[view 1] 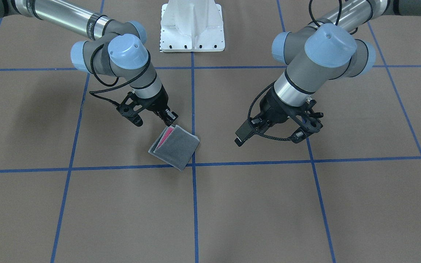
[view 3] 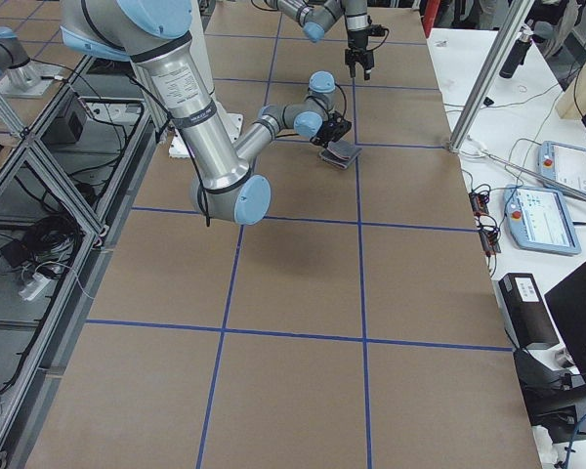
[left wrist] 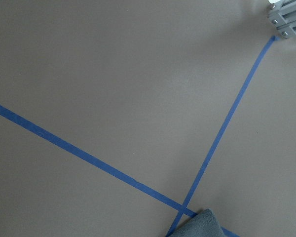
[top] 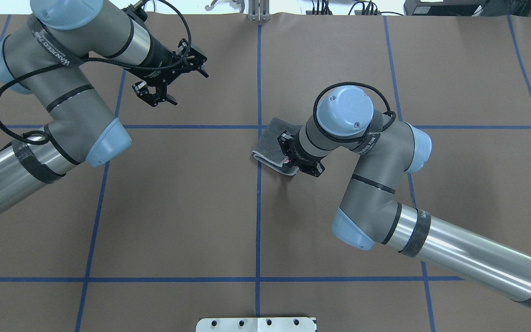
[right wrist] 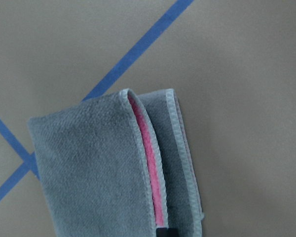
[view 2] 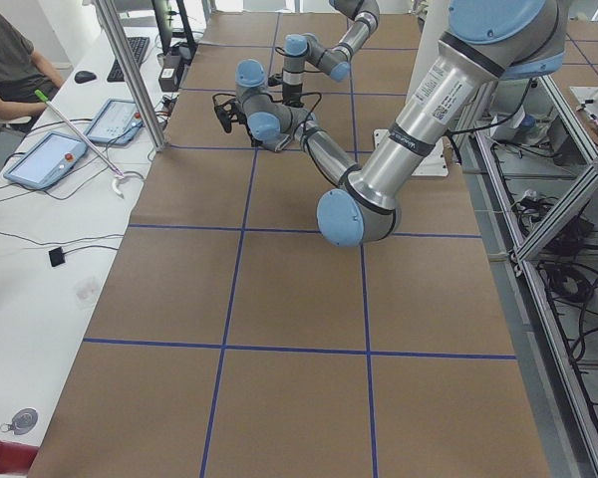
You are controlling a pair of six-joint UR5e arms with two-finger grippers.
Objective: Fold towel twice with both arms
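The towel (view 1: 175, 148) lies folded into a small grey square near the middle crossing of blue tape lines, with a pink strip showing between its layers (right wrist: 150, 163). It also shows in the overhead view (top: 272, 143) and at the bottom edge of the left wrist view (left wrist: 200, 226). My right gripper (view 1: 170, 117) is at the towel's open corner, its fingertips together on the stitched edge; one black fingertip (right wrist: 164, 232) shows there. My left gripper (view 1: 247, 132) hangs open and empty off to the side, apart from the towel (top: 155, 95).
The white bolted pedestal (view 1: 192, 25) stands at the robot's side of the table. Blue tape lines (view 1: 194, 204) divide the brown table top. Operator tablets and cables lie on the side bench (view 3: 552, 186).
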